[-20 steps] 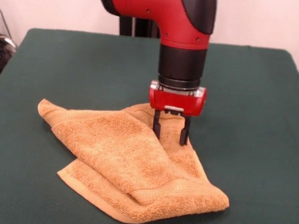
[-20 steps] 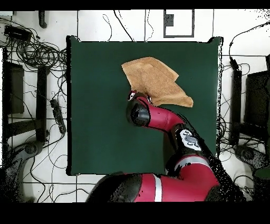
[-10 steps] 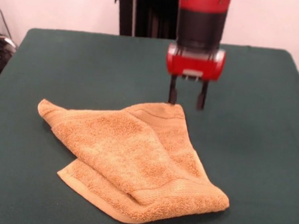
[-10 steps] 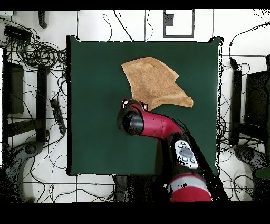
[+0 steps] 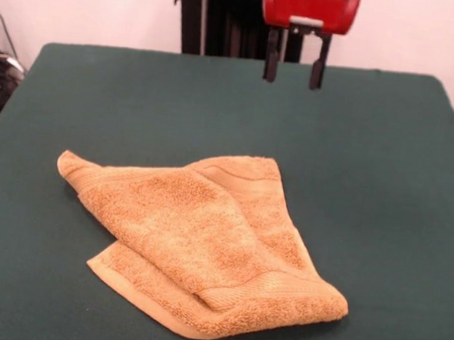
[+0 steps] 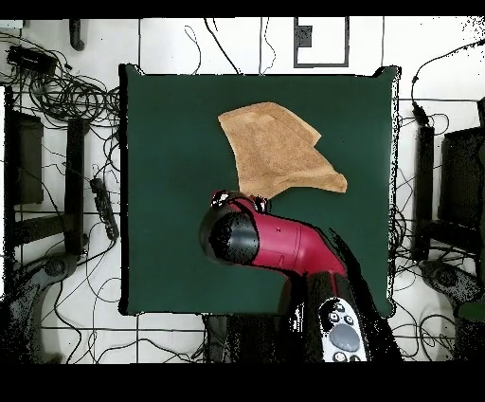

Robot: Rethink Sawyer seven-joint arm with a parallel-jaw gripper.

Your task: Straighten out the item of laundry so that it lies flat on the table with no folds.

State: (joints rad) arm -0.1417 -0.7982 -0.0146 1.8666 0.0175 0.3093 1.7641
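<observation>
Towel (image 5: 205, 244) folded on table (image 5: 384, 192) (hand (image 5: 294, 71) above, fingers apart, empty).

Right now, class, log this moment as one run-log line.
claw: open, empty, raised above table | towel: folded over itself, untouched | task: not done

Gripper raised high, empty and with fingers apart.
The red gripper (image 5: 294, 72) hangs at the top of the front view, its two dark fingers (image 5: 271, 64) pointing straight down with a clear gap between them. From overhead, the red and black arm (image 6: 284, 246) reaches in from the bottom edge.
</observation>
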